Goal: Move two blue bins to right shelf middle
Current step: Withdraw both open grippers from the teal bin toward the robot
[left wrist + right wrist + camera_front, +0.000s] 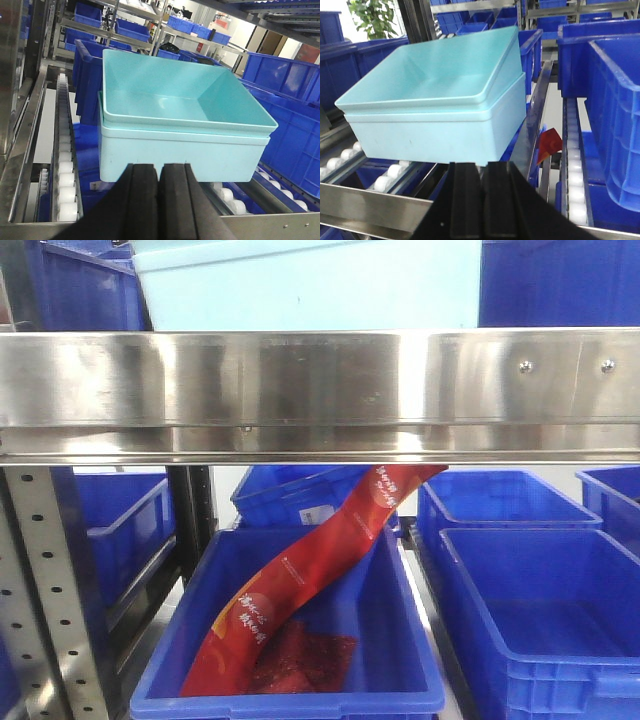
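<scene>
So from the front view you mostly get the shiny front rail of the right shelf middle, with just a slice of the two blue bins peeking above it, plus a red packet in a royal-blue bin below. Left wrist view shows what that hides: they're nested and sit on the roller tracks. Left gripper has its jaws pressed together, well short of the bins' wall. Right wrist view adds the other corner; right gripper is closed too, holding nothing.
</scene>
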Tool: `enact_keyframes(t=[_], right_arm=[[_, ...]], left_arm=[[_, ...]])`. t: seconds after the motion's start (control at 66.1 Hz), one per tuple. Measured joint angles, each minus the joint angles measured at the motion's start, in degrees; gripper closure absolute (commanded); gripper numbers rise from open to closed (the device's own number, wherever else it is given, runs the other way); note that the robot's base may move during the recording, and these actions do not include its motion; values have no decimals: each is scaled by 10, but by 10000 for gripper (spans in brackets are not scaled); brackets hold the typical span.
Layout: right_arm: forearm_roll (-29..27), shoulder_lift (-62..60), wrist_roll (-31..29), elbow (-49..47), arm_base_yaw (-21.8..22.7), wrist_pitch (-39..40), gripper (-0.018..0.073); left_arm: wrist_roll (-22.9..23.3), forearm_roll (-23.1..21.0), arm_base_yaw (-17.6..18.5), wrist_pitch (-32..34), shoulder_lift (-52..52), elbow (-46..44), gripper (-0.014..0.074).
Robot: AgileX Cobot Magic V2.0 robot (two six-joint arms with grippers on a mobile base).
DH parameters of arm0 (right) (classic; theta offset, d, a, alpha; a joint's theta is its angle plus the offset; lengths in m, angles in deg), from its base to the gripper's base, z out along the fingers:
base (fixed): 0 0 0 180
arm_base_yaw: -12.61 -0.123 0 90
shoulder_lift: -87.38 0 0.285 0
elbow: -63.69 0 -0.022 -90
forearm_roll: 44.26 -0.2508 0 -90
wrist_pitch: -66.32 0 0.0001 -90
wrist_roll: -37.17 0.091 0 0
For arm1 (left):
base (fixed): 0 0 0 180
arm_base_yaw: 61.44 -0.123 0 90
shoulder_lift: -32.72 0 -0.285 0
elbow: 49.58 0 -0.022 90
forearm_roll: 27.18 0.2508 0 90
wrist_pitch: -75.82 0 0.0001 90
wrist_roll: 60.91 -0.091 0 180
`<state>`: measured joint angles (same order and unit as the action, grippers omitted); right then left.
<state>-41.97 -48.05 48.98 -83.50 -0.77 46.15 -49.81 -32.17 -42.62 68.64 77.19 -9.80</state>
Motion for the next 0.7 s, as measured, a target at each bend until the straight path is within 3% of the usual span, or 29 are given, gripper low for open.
enact_keyframes(t=[0.469, 0.695], right_arm=[[-3, -56, -7, 27, 12, 22, 725], [-55, -149, -173, 154, 131, 97, 725]], left_arm=[[0, 0, 0, 1, 0, 0, 707], [0, 0, 0, 1, 0, 0, 707]])
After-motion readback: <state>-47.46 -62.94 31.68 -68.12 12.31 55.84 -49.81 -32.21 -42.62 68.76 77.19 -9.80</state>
